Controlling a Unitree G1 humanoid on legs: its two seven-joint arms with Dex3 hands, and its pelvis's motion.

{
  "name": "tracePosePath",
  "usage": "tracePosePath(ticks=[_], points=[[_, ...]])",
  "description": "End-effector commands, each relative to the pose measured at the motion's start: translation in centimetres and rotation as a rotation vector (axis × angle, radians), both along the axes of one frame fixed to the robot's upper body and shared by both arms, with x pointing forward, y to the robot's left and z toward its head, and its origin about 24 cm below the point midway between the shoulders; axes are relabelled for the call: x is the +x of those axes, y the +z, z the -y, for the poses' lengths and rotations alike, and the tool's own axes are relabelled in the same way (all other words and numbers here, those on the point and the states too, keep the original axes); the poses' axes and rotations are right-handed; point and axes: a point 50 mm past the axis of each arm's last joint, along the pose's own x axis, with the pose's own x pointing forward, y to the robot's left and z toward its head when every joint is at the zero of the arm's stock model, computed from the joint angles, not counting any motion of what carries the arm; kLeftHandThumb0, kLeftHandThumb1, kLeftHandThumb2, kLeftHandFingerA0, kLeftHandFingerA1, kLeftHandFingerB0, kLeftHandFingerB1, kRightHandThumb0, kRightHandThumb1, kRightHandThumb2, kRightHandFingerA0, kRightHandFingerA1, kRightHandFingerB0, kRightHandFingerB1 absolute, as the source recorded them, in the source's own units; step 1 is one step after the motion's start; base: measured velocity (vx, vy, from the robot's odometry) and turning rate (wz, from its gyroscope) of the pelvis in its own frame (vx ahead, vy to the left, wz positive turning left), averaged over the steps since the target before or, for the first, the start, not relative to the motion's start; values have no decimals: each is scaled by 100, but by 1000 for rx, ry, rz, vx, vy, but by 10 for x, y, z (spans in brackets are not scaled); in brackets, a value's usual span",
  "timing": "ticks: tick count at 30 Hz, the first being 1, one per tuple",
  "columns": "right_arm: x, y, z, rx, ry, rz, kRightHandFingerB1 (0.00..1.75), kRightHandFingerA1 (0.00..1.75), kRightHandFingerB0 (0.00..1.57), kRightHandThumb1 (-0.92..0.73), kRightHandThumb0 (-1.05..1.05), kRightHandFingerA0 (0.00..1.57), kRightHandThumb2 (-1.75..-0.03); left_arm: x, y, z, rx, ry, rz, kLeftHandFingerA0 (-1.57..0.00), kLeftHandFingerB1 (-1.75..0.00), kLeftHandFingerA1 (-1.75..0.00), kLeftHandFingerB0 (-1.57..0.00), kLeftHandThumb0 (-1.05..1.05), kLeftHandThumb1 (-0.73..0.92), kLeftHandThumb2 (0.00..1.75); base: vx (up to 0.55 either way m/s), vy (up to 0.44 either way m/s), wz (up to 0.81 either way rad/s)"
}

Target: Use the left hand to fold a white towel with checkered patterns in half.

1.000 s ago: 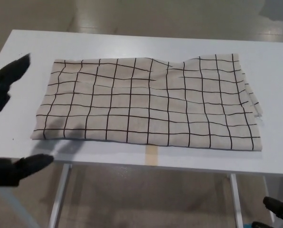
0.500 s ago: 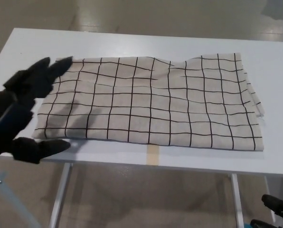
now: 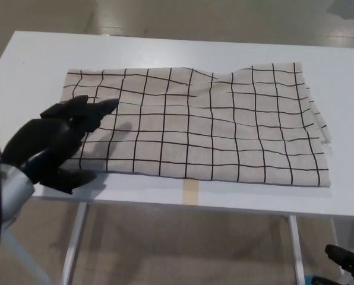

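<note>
The white towel (image 3: 195, 122) with a black checkered pattern lies spread across the white table (image 3: 183, 50), slightly rumpled near its top middle. My left hand (image 3: 61, 142) hovers over the towel's near left corner, covering it. Its fingers are apart and point toward the towel's middle, with the thumb low by the table's front edge, and it holds nothing. Only the fingertips of my right hand (image 3: 346, 261) show at the bottom right, below the table's level and far from the towel.
A strip of tan tape (image 3: 190, 192) marks the table's front edge near the middle. The table's metal legs (image 3: 76, 243) stand over a beige floor below.
My left hand has swung in from the left edge of the table onto the towel's near left corner. The towel has not visibly moved. The view shifted a little.
</note>
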Motion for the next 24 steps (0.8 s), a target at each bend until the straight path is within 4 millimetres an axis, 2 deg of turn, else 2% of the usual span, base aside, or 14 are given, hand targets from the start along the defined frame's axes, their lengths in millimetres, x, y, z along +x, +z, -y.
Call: tracePosePath(ticks=[1,10,11,12,13,14,15,24], points=[[-5,-4,1,-20,2,-22,51,60,39,-37,-38,51,-73,12,-15,-2,209,94,54,0,-16,0,0,-8,55,79,0,0,0],[-8,-6,1,-26,1,-28,51,60,40,-37,-39,51,-72,24,-37,1,356,110,0,0,-16,-3,0,-15,50,75,0,0,0],[-8,-5,0,-27,0,-27,51,60,40,-37,-39,51,-72,24,-37,1,361,111,2,0,-15,-5,0,-14,58,57,0,0,0],[-8,-4,-1,-34,-4,-21,52,60,40,-37,-38,51,-72,27,-38,2,377,111,3,0,-15,-5,0,-15,57,57,0,0,0],[-7,-3,-1,-39,-5,-19,52,60,40,-37,-38,52,-73,28,-38,3,384,113,-1,0,-16,-3,0,-17,48,73,0,0,0],[-7,-3,-1,-45,-5,-17,52,60,40,-37,-38,52,-73,29,-39,3,392,115,-5,0,-16,-3,0,-17,48,73,0,0,0],[-7,-3,-1,-44,-5,-16,52,60,41,-38,-39,52,-73,30,-40,3,394,115,-7,0,-15,-5,0,-17,55,56,0,0,0],[-4,-1,0,-27,-8,-8,52,61,42,-38,-39,53,-73,31,-45,9,392,120,-10,0,-15,-6,0,-24,53,56,0,0,0]])
